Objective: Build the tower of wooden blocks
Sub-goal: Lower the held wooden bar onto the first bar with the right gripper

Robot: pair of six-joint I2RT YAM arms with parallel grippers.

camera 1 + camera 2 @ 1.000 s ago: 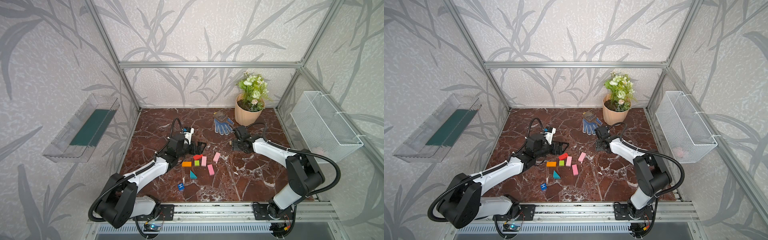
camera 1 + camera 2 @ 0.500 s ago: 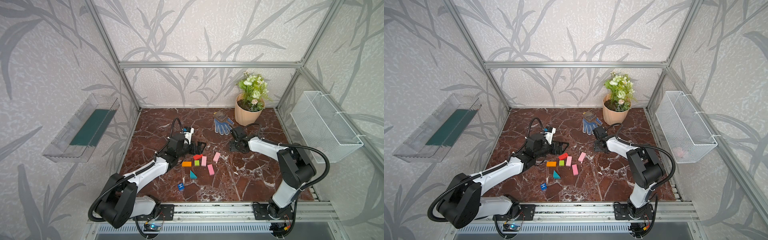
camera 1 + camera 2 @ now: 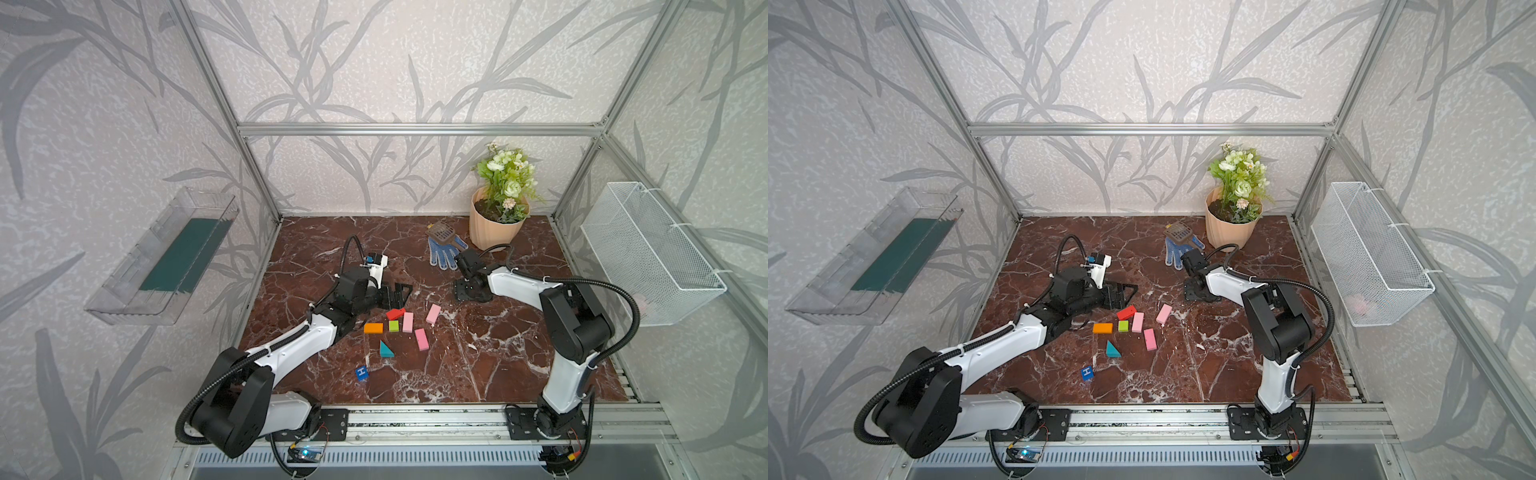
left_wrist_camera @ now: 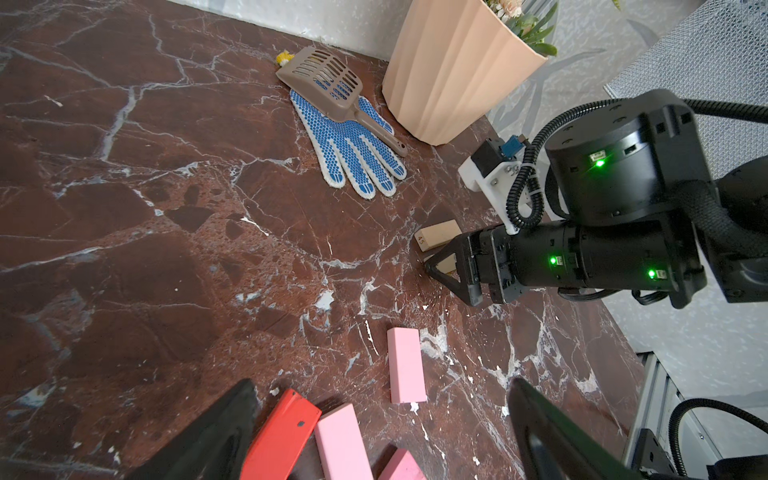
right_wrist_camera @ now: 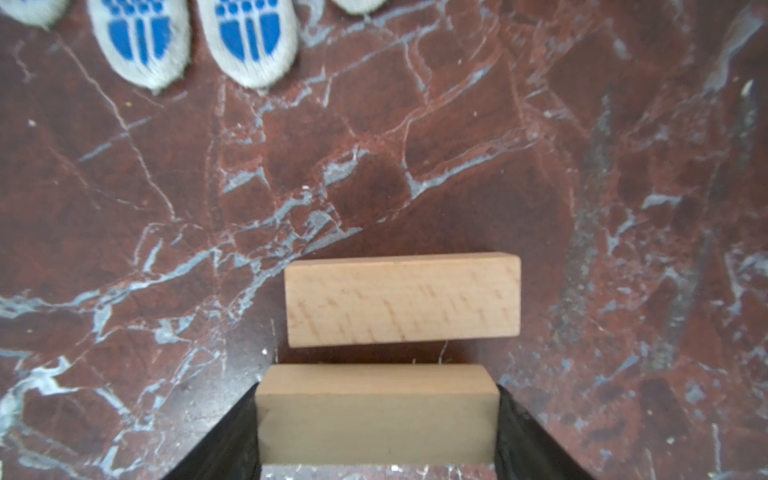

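— Blocks, where?
— Use the lime cube (image 3: 393, 326) as centre. Red block (image 3: 395, 313) just behind it, orange block (image 3: 373, 328) just left, first pink block (image 3: 407, 322) just right. Second pink block (image 3: 433, 313) further right, third pink block (image 3: 421, 339) right and in front. Teal wedge (image 3: 385, 350) in front of the cube, blue "H" cube (image 3: 362, 372) further front, slightly left. All eight lie singly on the marble table (image 3: 478, 365).
— Tan ones?
— Both well right of the cube and behind it, hidden under your right arm in both top views. In the right wrist view the held tan bar (image 5: 376, 415) sits between the fingers (image 5: 228, 440). The free tan bar (image 5: 403, 299) lies parallel just past it, across a narrow gap.
— Grippers?
— Your right gripper (image 3: 469, 291) points down, clamped end to end on the held bar. It's down on the table, not held up. Your left gripper (image 3: 401, 294) hangs behind the cube, just past the red block, jaws spread wide, empty.
— Rest?
— Beyond the bars from the cube: blue-dotted glove (image 4: 353, 149), brown scoop (image 4: 328, 79) lying on it, peach flowerpot (image 4: 453, 70).
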